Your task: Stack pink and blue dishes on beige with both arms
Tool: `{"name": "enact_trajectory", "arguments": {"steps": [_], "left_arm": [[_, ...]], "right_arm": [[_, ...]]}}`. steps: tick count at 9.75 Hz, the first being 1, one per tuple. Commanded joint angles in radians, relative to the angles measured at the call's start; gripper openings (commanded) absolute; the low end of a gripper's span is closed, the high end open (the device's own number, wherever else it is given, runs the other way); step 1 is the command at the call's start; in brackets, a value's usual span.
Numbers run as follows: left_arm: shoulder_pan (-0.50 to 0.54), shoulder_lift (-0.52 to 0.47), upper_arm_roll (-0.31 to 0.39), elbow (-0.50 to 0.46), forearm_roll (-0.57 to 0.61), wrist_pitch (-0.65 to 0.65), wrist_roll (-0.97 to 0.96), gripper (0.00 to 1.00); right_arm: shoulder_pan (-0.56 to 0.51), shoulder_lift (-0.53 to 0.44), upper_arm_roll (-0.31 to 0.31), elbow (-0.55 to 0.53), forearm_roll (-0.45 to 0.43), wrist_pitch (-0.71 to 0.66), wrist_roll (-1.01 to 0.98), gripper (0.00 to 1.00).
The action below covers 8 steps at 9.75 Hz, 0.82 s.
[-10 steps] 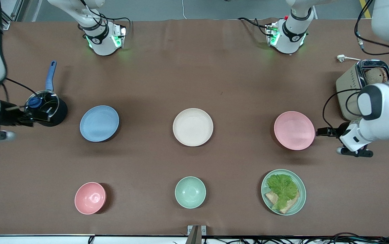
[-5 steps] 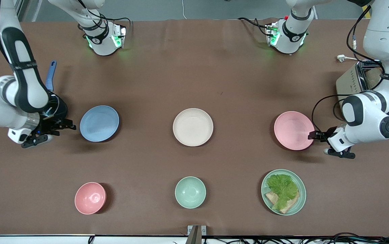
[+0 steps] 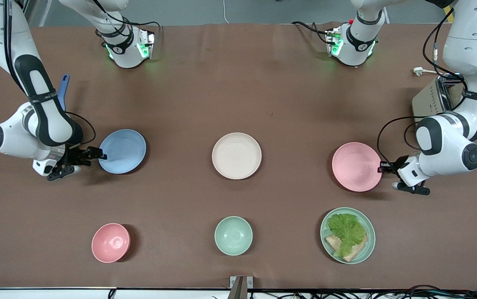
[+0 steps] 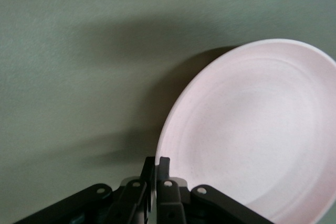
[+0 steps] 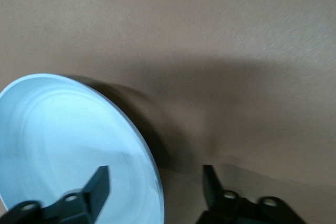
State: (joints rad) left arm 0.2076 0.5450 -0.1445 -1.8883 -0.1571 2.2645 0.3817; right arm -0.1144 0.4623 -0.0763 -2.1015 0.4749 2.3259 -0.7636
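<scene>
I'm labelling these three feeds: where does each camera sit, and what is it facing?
Front view: high across the table, facing both arms' bases; shows the beige plate and both arms.
Left wrist view: on the left arm, facing the pink plate; left tool shut on its rim.
Right wrist view: on the right arm, facing the blue plate; right tool open astride its rim.
The front view shares each plate with its wrist view.

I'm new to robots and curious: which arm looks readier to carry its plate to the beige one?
Left, probably: its pincer is shut on the pink plate; the right pincer straddles the blue plate, open.
</scene>
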Motion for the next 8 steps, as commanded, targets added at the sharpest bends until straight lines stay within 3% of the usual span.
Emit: {"name": "enact_trajectory", "arguments": {"steps": [1, 3, 5, 7, 8], "left_arm": [[0.000, -0.069, -0.062, 0.021, -0.069, -0.087, -0.061, 0.00], [-0.007, -0.117, -0.197, 0.049, -0.076, -0.155, -0.299, 0.00], [-0.034, -0.111, -0.323, 0.045, -0.075, -0.104, -0.531, 0.00], [-0.175, -0.077, -0.336, 0.031, -0.068, 0.016, -0.761, 0.00], [-0.245, -0.054, -0.333, 0.035, -0.059, 0.077, -0.876, 0.00]], "right_arm": [[0.004, -0.013, 0.003, -0.035, 0.037, 0.006, -0.025, 0.56], [0.001, -0.011, 0.003, -0.034, 0.037, 0.001, -0.020, 0.04], [-0.002, -0.013, 0.001, -0.025, 0.042, -0.017, -0.014, 0.01], [-0.004, -0.017, -0.002, 0.006, 0.045, -0.083, 0.018, 0.01], [0.001, -0.040, -0.031, 0.070, 0.044, -0.217, 0.059, 0.01]]}}
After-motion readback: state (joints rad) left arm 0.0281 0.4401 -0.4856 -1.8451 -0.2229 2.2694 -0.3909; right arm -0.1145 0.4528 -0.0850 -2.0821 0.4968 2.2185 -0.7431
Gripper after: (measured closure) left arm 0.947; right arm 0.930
